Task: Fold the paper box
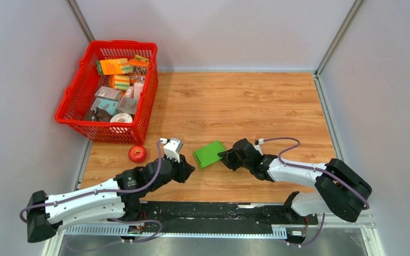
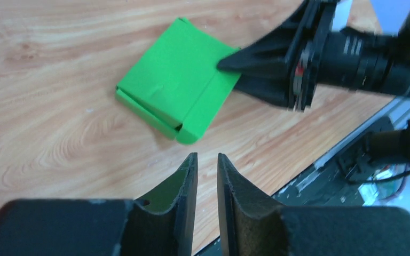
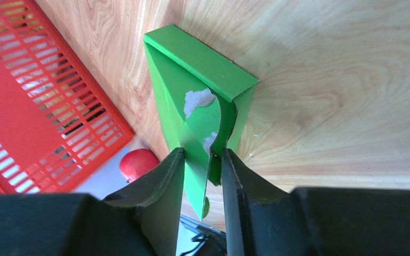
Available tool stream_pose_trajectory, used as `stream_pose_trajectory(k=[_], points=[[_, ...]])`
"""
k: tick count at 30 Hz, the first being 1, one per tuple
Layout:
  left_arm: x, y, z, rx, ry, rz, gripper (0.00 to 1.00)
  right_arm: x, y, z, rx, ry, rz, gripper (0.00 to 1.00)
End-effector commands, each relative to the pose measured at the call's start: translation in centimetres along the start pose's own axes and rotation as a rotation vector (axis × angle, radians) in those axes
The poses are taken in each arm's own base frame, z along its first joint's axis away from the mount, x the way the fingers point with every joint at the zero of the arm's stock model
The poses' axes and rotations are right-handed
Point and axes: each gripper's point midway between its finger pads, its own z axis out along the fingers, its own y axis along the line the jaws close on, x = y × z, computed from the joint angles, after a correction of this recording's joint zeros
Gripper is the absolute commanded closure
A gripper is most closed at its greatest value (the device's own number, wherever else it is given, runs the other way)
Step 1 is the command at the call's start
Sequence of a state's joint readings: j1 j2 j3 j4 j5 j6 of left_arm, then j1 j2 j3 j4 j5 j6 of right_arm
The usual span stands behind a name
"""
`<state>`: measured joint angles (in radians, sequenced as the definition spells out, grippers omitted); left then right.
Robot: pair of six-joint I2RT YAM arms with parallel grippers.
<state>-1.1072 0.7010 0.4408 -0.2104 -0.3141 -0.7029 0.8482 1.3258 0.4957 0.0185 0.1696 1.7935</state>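
Releases a torn flap of the paper box (image 3: 203,69) from between the fingers of the right gripper (image 3: 203,154), jaws opening around the green card. Holds the left gripper (image 2: 207,157) just short of the box's other side, jaws parted by a narrow gap, gripping nothing. Lies partly folded on the wooden table (image 1: 245,101), between both grippers. Shows a red apple (image 1: 137,153) beside the left arm and a red basket (image 1: 75,101) of packages beyond.
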Motion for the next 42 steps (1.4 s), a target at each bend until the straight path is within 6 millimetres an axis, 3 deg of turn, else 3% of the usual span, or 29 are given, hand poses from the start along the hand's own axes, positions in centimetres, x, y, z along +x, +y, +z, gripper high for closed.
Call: stream_pose_trajectory(k=[1,2,3,4,5,8,10,15,18,20,22,23,24,27,28,30,37,40,42], points=[[-0.6,-0.8,2.1,0.037,0.103,-0.073,0.75,-0.6,0.5,-0.5,-0.038,-0.028,-0.173,0.62],[-1.9,-1.8,2.8,0.072,0.081,-0.08,0.77,-0.5,1.3,-0.7,-0.053,-0.029,-0.21,0.6],[-1.9,-2.0,3.5,0.077,0.092,-0.079,0.79,-0.5,1.8,-0.8,-0.07,-0.033,-0.314,0.57],[-1.1,-1.9,4.7,0.063,0.136,-0.073,0.83,-0.8,0.6,-0.8,-0.013,-0.037,-0.375,0.55],[-2.0,-2.7,5.4,0.084,0.123,-0.064,0.85,-0.7,0.5,-1.0,0.002,-0.026,-0.44,0.53],[-0.8,-2.4,7.5,0.066,0.168,-0.044,0.88,-0.4,0.1,-1.8,0.011,0.016,-0.699,0.49],[0.1,-2.0,8.4,0.046,0.2,-0.036,0.9,-0.6,-1.5,-2.2,0.009,0.047,-0.831,0.46],[2.0,-0.9,9.6,0.024,0.228,-0.033,0.91,0.4,-2.2,-5.0,-0.072,0.178,-1.119,0.42],[3.0,0.7,10.1,-0.019,0.26,-0.036,0.92,0.5,-0.2,-6.9,-0.121,0.185,-1.243,0.42],[3.7,0.8,10.1,-0.01,0.276,-0.041,0.92,1.7,2.3,-7.8,-0.215,0.229,-1.257,0.37],[4.5,1.0,10.1,-0.01,0.295,-0.046,0.92,1.9,4.9,-7.2,-0.298,0.243,-1.207,0.38],[4.7,1.2,10.1,-0.014,0.298,-0.045,0.93,3.0,6.0,-7.4,-0.359,0.323,-1.191,0.41],[4.7,1.2,10.0,-0.012,0.298,-0.047,0.93,2.6,6.7,-5.8,-0.356,0.335,-1.173,0.44],[4.1,0.4,9.4,0.019,0.289,-0.054,0.93,2.8,8.6,-3.6,-0.425,0.371,-1.172,0.54],[3.9,0.0,9.1,0.036,0.296,-0.059,0.92,2.7,7.6,-1.7,-0.39,0.413,-1.147,0.58],[2.8,-1.1,8.4,0.077,0.283,-0.06,0.9,3.5,8.2,-1.2,-0.465,0.495,-1.106,0.7],[-1.9,-2.6,7.0,0.1,0.255,-0.07,0.86,2.0,5.1,0.9,-0.389,0.48,-1.045,0.74],[-3.8,-1.7,8.0,0.074,0.231,-0.106,0.86,1.6,4.1,1.3,-0.376,0.462,-1.032,0.74],[-3.9,-0.1,9.2,0.037,0.253,-0.147,0.86,1.6,3.4,1.9,-0.365,0.471,-1.019,0.74]])
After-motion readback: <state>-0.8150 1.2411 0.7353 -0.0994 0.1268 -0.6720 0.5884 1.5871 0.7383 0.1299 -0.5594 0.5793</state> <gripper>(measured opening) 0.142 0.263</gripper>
